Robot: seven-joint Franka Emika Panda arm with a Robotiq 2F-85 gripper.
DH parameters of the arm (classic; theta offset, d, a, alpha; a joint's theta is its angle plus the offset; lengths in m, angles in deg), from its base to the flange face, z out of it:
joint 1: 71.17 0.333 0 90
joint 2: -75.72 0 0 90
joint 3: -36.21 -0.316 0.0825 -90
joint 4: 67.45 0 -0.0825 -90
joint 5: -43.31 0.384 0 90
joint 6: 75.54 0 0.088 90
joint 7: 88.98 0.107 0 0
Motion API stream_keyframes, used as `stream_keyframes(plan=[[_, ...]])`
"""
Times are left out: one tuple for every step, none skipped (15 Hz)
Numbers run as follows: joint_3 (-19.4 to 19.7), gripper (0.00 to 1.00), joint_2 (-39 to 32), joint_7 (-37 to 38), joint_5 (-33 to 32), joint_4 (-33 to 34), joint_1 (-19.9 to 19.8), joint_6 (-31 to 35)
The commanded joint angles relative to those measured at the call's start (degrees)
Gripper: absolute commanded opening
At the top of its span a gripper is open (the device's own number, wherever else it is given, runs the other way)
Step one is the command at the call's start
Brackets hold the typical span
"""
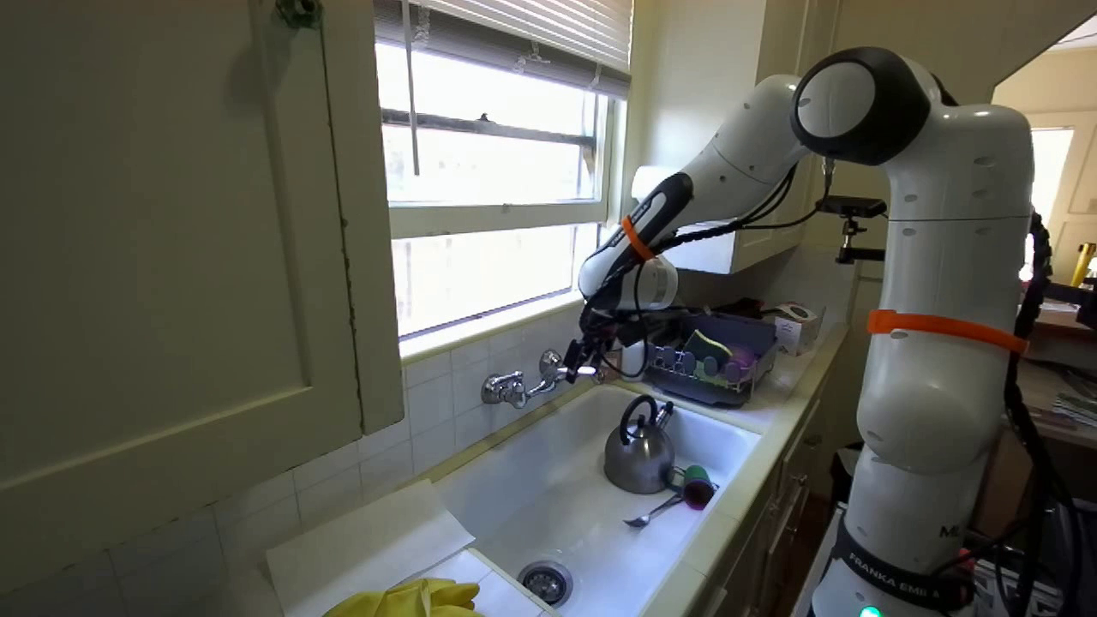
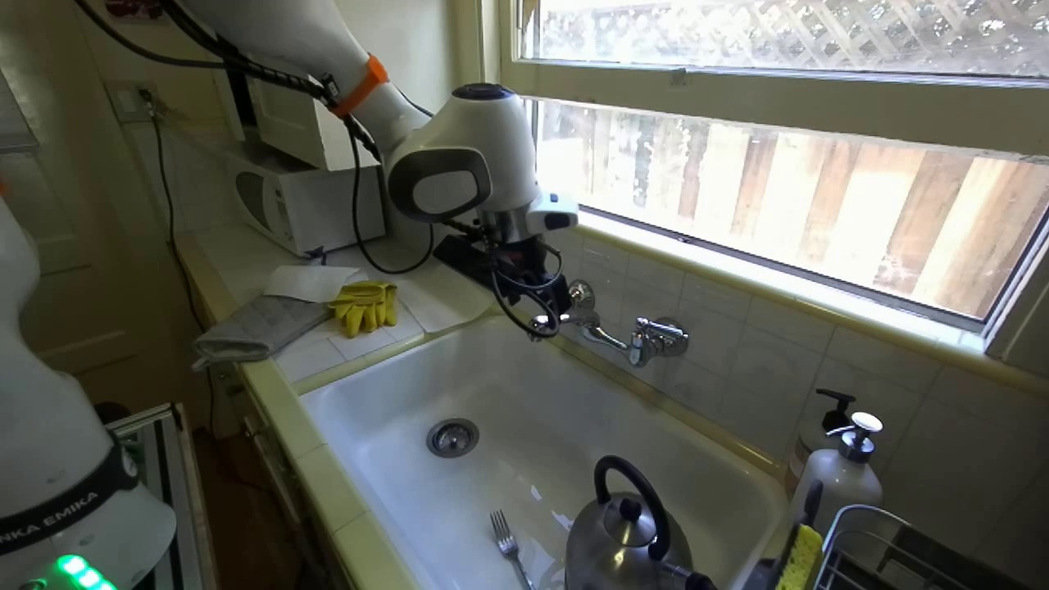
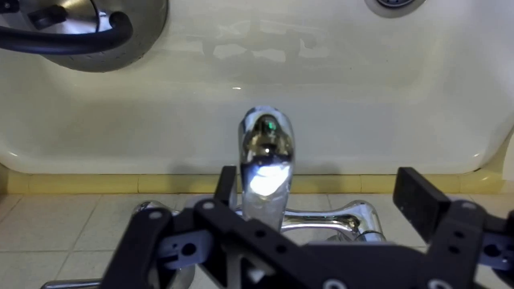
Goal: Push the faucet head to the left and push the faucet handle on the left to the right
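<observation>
The chrome wall faucet carries a spout, the faucet head (image 3: 265,148), which points out over the sink in the wrist view. Its tip also shows in an exterior view (image 1: 586,371). My gripper (image 3: 317,186) is open, its two fingers spread either side of the faucet head. The head is close to the left finger, with a wide gap to the right finger; I cannot tell if it touches. The gripper also shows at the faucet in both exterior views (image 1: 578,358) (image 2: 560,305). A chrome faucet valve (image 1: 506,388) is on the tiled wall; handle levers are partly hidden.
A white sink (image 2: 369,418) lies below, holding a steel kettle (image 1: 639,458), a green cup (image 1: 696,485) and cutlery. A dish rack (image 1: 711,360), soap bottles (image 2: 840,479) and yellow gloves (image 2: 365,306) stand around it. The window sill (image 2: 737,270) is above the faucet.
</observation>
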State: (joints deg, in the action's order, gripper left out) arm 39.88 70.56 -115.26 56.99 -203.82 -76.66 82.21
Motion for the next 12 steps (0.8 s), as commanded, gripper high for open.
stream_keyframes(plan=[[-1.4,1.0,-1.1,-0.1,1.0,1.3,-0.6,-2.0],[-1.6,1.0,-0.9,0.7,0.7,1.2,-0.5,-2.6],[-1.5,1.0,-0.8,1.8,0.0,1.1,-0.3,-2.6],[-1.4,1.0,-0.9,3.1,-0.5,1.2,0.0,-2.8],[-1.4,1.0,-1.2,4.4,-1.0,1.4,0.2,-2.5],[-1.4,1.0,-1.7,6.1,-1.3,1.6,0.4,-2.1],[-1.5,1.0,-2.0,7.7,-1.7,1.9,0.7,-1.9],[-1.5,1.0,-2.1,10.0,-2.5,2.1,1.0,-2.3],[-1.6,1.0,-2.1,12.1,-3.2,2.3,1.4,-2.4],[-1.5,1.0,-2.3,14.6,-4.6,2.4,1.8,-2.3],[-1.5,1.0,-2.6,16.5,-5.8,2.7,2.1,-2.3],[-1.6,1.0,-2.9,17.9,-6.6,2.9,2.3,-2.5]])
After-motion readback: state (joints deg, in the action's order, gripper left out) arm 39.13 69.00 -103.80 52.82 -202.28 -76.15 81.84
